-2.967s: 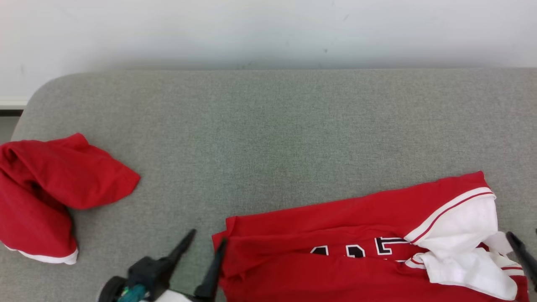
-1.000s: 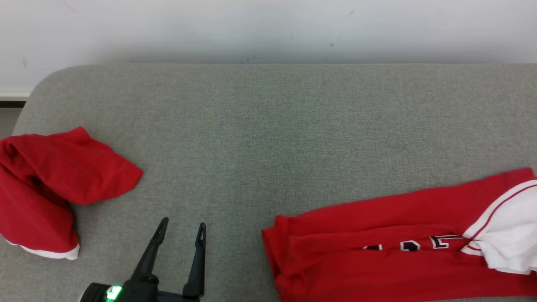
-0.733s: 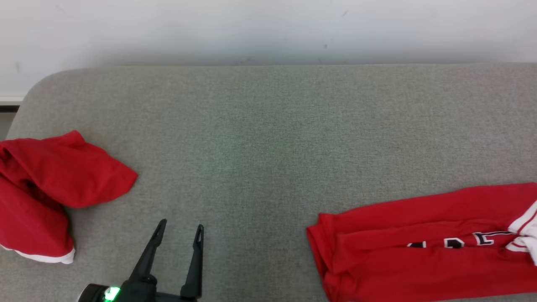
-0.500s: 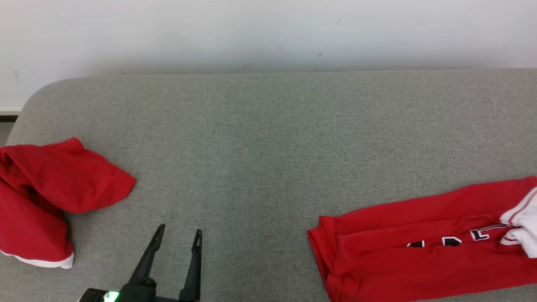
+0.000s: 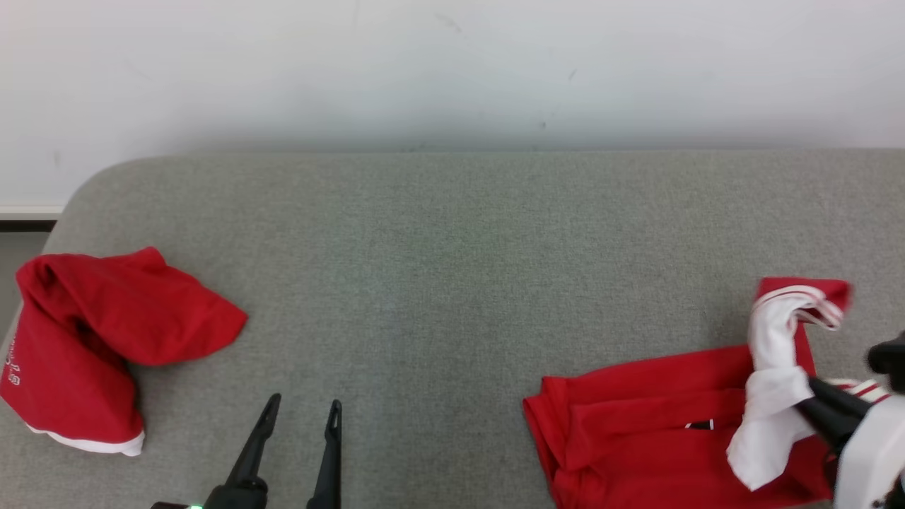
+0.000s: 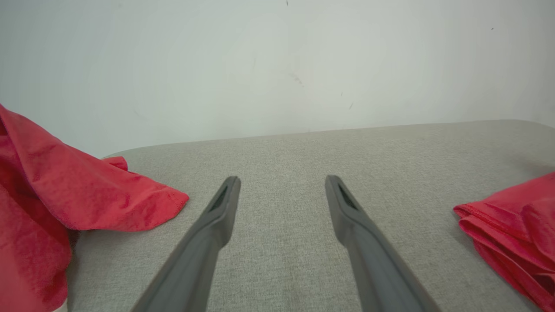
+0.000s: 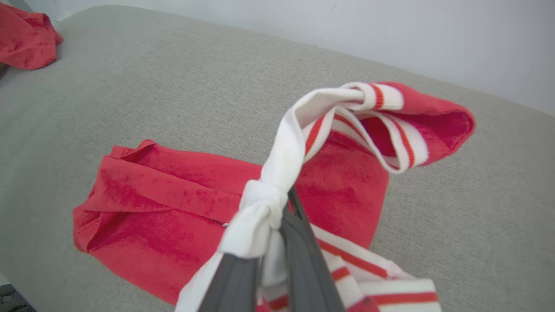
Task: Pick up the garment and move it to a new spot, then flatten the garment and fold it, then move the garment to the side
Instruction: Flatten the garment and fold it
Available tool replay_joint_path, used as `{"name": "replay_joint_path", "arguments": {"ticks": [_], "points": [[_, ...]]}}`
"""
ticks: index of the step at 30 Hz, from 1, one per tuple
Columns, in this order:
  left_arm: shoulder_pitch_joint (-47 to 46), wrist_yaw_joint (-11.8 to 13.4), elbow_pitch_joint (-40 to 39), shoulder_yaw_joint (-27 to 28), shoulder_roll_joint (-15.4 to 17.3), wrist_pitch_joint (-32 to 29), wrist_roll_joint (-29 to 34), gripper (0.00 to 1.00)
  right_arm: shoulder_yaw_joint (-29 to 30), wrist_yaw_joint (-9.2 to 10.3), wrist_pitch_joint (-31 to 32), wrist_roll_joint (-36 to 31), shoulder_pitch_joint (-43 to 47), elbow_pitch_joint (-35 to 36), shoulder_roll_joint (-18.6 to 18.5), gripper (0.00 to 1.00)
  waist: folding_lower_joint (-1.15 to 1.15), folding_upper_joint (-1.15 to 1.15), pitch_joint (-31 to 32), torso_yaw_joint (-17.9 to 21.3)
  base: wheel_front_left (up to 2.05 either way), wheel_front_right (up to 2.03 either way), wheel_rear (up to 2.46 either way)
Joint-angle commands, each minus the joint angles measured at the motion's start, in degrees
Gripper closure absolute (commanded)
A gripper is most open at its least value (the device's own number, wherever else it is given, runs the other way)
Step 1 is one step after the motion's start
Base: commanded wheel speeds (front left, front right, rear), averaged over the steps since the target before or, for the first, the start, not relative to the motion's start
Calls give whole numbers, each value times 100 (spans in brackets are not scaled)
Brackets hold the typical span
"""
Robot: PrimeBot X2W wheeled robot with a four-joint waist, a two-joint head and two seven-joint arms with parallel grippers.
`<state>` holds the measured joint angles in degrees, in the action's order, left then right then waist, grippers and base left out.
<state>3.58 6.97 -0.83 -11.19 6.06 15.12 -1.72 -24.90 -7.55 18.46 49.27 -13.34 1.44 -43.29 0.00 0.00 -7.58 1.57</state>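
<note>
Near edge: left gripper (image 5: 305,401) (image 6: 282,180) hovers just above the cushion (image 5: 452,247), fingers spread, nothing between them. 3 s ago it sat at the jersey's hem; now it is well apart from it.

Near right: right gripper (image 5: 816,396) (image 7: 277,242) is clenched on the white sleeve (image 5: 774,353) (image 7: 286,147), which is bunched into a knot at the fingertips.

Jersey (image 5: 636,424) (image 7: 173,203) (image 6: 511,225): red body lies folded on the cushion at the right. 1 s ago the sleeve end lay flat, trailing right; now it is lifted and pulled back over the body, striped cuff standing up. The camera has also shifted, so not all of the jersey's drift is real.

Reading: the folding is still under way, and this pull brings the sleeve end in over the body; the sleeve needs laying flat before release.

Further left: 1 crumpled red top (image 5: 92,332) (image 6: 65,190) (image 7: 26,39), unmoved. Beyond, the wall (image 5: 452,71).
</note>
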Motion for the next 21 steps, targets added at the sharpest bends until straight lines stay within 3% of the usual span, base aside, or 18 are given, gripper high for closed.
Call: {"name": "replay_joint_path", "arguments": {"ticks": [1,9,21], "points": [[71,-34,41,25,-28,2,-50,0,-160,13,86,-89,-88,41,160,100,0,0,86,-54,0,0,0],[155,-68,192,90,-89,2,-35,0,-983,13,222,-301,-135,-274,1068,100,0,0,387,-156,0,0,0],[253,-118,235,141,-144,2,34,0,-1287,13,25,-593,-326,-961,1917,100,0,0,478,-183,0,0,0]]}}
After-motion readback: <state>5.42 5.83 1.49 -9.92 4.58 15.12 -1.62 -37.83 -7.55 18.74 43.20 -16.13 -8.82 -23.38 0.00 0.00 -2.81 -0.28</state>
